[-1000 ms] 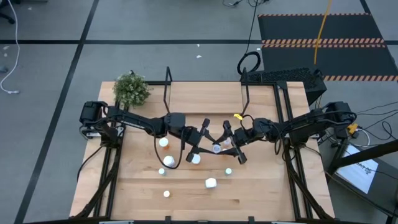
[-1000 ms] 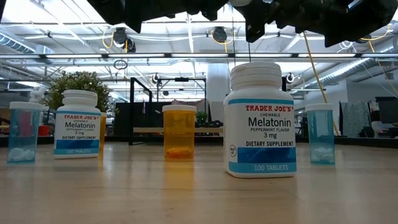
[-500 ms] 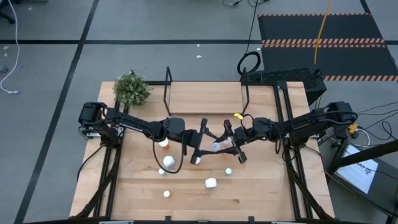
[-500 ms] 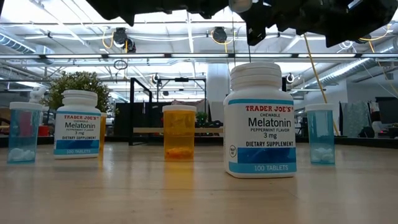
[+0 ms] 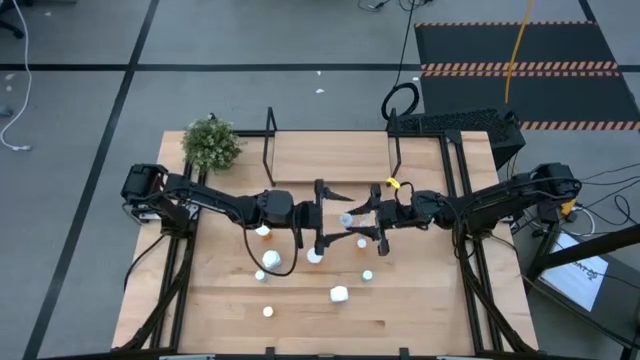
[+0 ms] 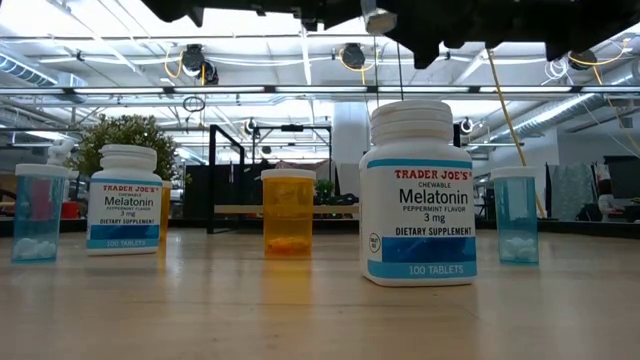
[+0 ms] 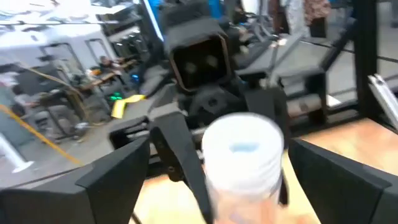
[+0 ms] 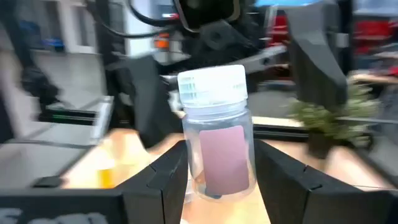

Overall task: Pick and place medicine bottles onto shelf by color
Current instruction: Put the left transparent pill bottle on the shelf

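Note:
A clear medicine bottle [image 8: 214, 155] with a white cap and a pinkish label hangs above the middle of the table, and my right gripper [image 5: 360, 222] is shut on it. My left gripper [image 5: 328, 217] faces it from the table's left side. It is wide open, with one finger [image 7: 112, 180] on either side of the cap and apart from it. Several more medicine bottles [image 5: 315, 256], white, orange and pale blue, stand on their bases on the tabletop below. The shelf [image 5: 330, 155] is a light board with black end frames and lies at the far edge. My right gripper pinches the clear bottle's body [image 8: 193, 177] below the cap between its two fingers [image 8: 280, 174]. The fingers come about level from the table's right side. The cap end [image 5: 346, 219] sticks out past the fingertips toward my left gripper. The bottle is lifted clear of the table.
A small potted plant [image 5: 212, 143] stands at the table's far left corner. In the low view, two white melatonin bottles [image 6: 420, 195], an orange one [image 6: 288, 212] and two pale blue ones [image 6: 515, 214] stand under the arms. The table's near strip [image 5: 420, 320] is bare wood.
My left gripper has opened wide and let go of the clear bottle, which stays in my right gripper. My right gripper has carried the bottle a little toward the table's far edge.

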Controlling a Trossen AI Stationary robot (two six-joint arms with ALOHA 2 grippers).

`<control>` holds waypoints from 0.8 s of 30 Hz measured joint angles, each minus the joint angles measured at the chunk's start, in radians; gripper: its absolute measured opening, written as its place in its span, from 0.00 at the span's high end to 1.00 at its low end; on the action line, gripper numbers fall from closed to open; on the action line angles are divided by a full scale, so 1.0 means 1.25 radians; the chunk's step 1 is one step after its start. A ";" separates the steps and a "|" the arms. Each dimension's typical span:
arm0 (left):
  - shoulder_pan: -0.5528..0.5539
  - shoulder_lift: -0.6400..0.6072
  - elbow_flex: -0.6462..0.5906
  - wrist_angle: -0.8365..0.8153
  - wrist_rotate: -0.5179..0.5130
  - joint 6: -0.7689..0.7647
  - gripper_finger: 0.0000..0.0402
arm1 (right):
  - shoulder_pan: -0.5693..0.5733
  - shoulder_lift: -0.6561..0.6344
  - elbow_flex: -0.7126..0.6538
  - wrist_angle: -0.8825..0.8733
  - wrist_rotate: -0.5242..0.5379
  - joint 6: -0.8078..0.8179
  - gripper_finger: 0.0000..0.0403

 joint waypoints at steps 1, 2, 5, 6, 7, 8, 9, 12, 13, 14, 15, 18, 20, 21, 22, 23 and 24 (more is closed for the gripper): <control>0.000 -0.001 0.000 0.002 -0.010 -0.001 0.04 | 0.008 0.000 0.000 0.000 0.029 -0.016 0.60; 0.000 -0.005 0.000 0.002 -0.014 -0.002 0.04 | 0.016 0.000 0.000 0.001 0.065 -0.031 0.60; 0.000 -0.010 0.000 0.005 -0.023 -0.017 0.04 | 0.044 0.000 0.000 0.001 0.186 -0.082 0.60; 0.000 -0.011 0.000 0.008 -0.029 -0.022 0.05 | 0.054 0.000 0.000 0.000 0.230 -0.101 0.60; 0.000 -0.011 0.000 0.011 -0.042 -0.025 0.06 | 0.064 0.000 0.000 0.001 0.277 -0.120 0.60; 0.000 -0.011 0.000 0.012 -0.058 -0.026 0.06 | 0.073 0.000 0.000 0.001 0.323 -0.139 0.60; 0.000 -0.011 0.000 0.013 -0.073 -0.027 0.07 | 0.081 0.000 0.000 0.002 0.365 -0.160 0.60; 0.000 -0.011 0.000 0.023 -0.106 -0.036 0.10 | 0.106 0.000 0.000 0.005 0.480 -0.215 0.60; 0.000 -0.011 0.000 0.029 -0.114 -0.043 0.10 | 0.112 0.000 0.000 0.006 0.518 -0.229 0.60; 0.000 -0.011 0.000 0.034 -0.119 -0.051 0.11 | 0.117 0.000 0.000 0.007 0.561 -0.242 0.60; 0.000 -0.011 0.000 0.042 -0.122 -0.055 0.12 | 0.120 0.000 0.000 0.008 0.605 -0.254 0.60; 0.000 -0.011 0.000 0.072 -0.138 -0.074 0.15 | 0.129 0.000 0.000 0.011 0.735 -0.279 0.60; 0.000 -0.011 0.000 0.082 -0.141 -0.074 0.18 | 0.130 0.000 0.000 0.011 0.787 -0.281 0.60; 0.000 -0.011 0.000 0.086 -0.141 -0.074 0.19 | 0.130 0.000 0.000 0.012 0.795 -0.277 0.60; 0.000 -0.010 0.000 0.090 -0.142 -0.074 0.20 | 0.130 0.000 0.000 0.012 0.796 -0.269 0.60; 0.000 -0.009 0.000 0.097 -0.149 -0.075 0.22 | 0.130 0.000 0.000 0.012 0.795 -0.253 0.60; 0.000 -0.006 0.000 0.101 -0.161 -0.081 0.23 | 0.130 0.000 0.000 0.012 0.791 -0.233 0.60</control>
